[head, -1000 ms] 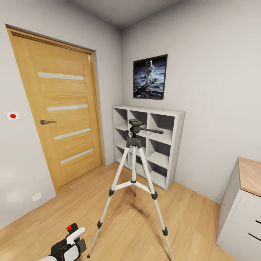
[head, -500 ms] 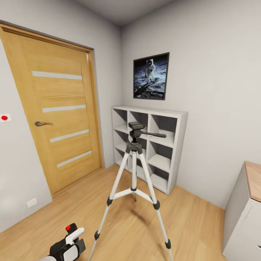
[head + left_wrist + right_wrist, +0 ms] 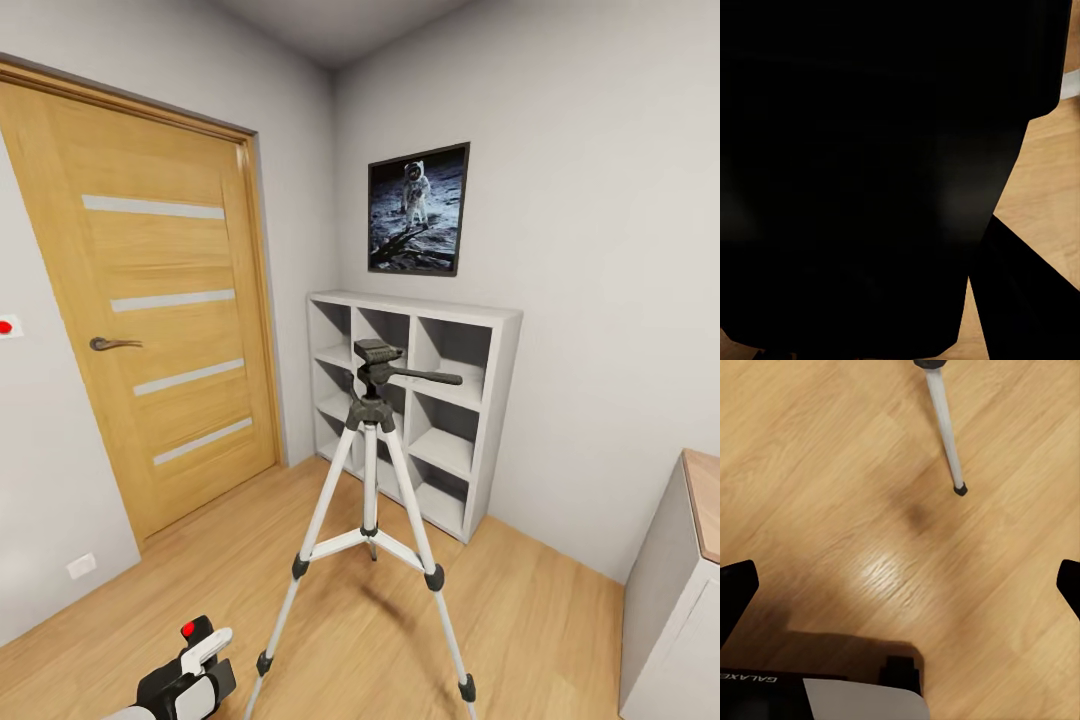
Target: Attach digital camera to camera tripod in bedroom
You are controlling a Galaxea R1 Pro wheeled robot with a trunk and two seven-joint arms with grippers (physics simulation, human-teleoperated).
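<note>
The camera tripod (image 3: 370,440) stands on the wood floor in the middle of the head view. Its dark grey head (image 3: 378,353) is bare and its pan handle points right. My left gripper (image 3: 195,660) sits low at the bottom left, short of the tripod's near left leg. In the left wrist view a big black mass, the digital camera (image 3: 870,165), lies right against the lens, and the left gripper is shut on it. My right gripper (image 3: 900,585) is open, fingertips far apart over bare floor, with one tripod leg (image 3: 945,427) and its foot ahead.
An oak door (image 3: 160,320) fills the left wall. A white cube shelf (image 3: 440,410) stands in the corner behind the tripod, under an astronaut picture (image 3: 417,210). A white drawer unit (image 3: 680,610) with a wood top is at the right edge. The robot's base (image 3: 862,697) shows below the right gripper.
The whole head view has shifted a little: the door has slid left and the tripod looms slightly larger, so the camera moved. The tripod and my left gripper keep their places.
</note>
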